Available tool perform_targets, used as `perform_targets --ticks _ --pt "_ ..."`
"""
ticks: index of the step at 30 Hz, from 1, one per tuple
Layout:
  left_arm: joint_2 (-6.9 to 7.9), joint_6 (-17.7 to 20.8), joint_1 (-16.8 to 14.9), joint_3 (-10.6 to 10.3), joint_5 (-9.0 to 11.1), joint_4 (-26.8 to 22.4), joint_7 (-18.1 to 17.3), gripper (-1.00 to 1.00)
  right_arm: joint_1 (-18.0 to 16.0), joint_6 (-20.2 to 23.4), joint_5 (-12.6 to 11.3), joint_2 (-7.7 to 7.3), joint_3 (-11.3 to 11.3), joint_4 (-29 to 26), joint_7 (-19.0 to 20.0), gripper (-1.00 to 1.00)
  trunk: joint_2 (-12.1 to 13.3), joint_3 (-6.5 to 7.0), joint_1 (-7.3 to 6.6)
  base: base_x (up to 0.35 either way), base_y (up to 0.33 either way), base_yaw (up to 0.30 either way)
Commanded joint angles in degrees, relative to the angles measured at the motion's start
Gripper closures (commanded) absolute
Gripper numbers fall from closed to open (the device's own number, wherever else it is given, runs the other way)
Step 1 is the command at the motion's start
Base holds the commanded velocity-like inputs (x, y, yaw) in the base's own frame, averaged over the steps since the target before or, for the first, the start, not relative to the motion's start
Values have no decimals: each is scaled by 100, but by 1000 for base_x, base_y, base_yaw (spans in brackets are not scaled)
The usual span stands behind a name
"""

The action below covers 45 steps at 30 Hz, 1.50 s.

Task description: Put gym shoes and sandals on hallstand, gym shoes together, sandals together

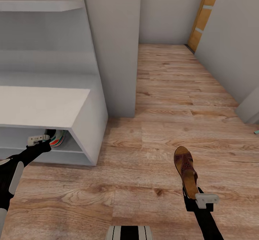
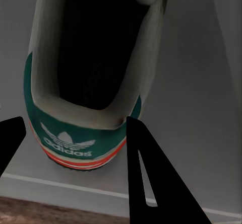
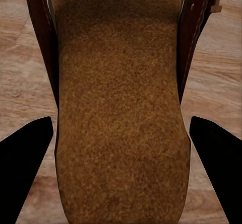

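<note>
Nearest the head camera, the robot's right gripper holds out a dark brown leather open-toe sandal with a tan sole by its heel end, toe pointing away, above the warm brown wood-grain plank floor. From the right wrist camera the sandal's fuzzy tan footbed runs straight out between the two black fingers, which stand wide on either side with a gap showing between each and the sole; whether they actually pinch it lower down cannot be told. To the left stands the long, low, pale grey bench-like shoe rack, flat-topped with open shelves beneath. The left gripper reaches into its lower shelf, where a cream-white sneaker with a green heel band and orange-red stripes sits. In the left wrist view the sneaker's heel lies between the spread fingers; the nearer finger touches or nearly touches the heel's side, so the claw looks apart, not clamped. The other sneaker and other sandal are not identifiable here. As a judgement, the risks are these: pulling the left arm out carelessly could drag the sneaker off the shelf edge onto the floor, and a weak hold on the sandal's heel could let it tip and drop as the arm swings toward the rack.
</note>
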Motion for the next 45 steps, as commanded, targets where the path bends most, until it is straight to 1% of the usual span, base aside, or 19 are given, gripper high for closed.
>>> perform_targets --ticks 1,21,31,45 --pt "-1 52 -2 8 54 -3 -15 100 0 -13 54 6 -12 -3 6 100 -1 -3 -1 0 0 0" --pt "-2 45 -3 5 47 -3 -14 100 0 -15 54 6 -10 -6 23 100 -1 -4 -1 0 0 0" --pt "-2 45 -2 5 47 -3 -14 100 0 -8 54 9 -9 -4 7 100 -1 -48 -1 0 0 0" --pt "-2 43 -2 5 47 -3 -16 100 0 -8 54 9 -9 -3 6 100 -1 -56 -1 0 0 0"
